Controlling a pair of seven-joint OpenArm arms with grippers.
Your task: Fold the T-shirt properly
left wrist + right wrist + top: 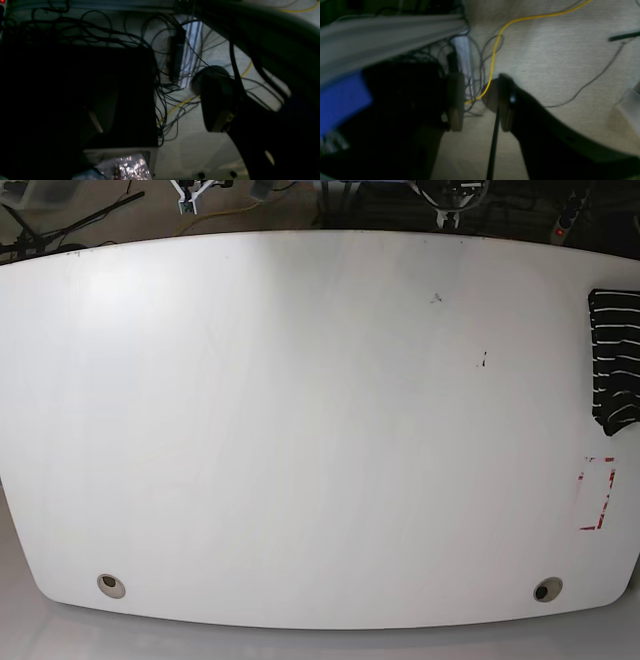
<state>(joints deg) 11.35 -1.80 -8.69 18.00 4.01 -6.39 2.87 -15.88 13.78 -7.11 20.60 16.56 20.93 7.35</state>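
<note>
Striped cloth of the T-shirt (615, 360) lies at the bench's (300, 430) right edge, nearer the left arm; the left jaws hang spread, the right ones part shut, both empty, off the bench.

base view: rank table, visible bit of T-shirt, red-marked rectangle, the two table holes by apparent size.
1. Table, fills nearly the whole view.
2. T-shirt, only a striped part shows at the right edge.
3. Red-marked rectangle, smaller than the shirt part.
4. Left hole and right hole: they look alike, no ranking.
</note>
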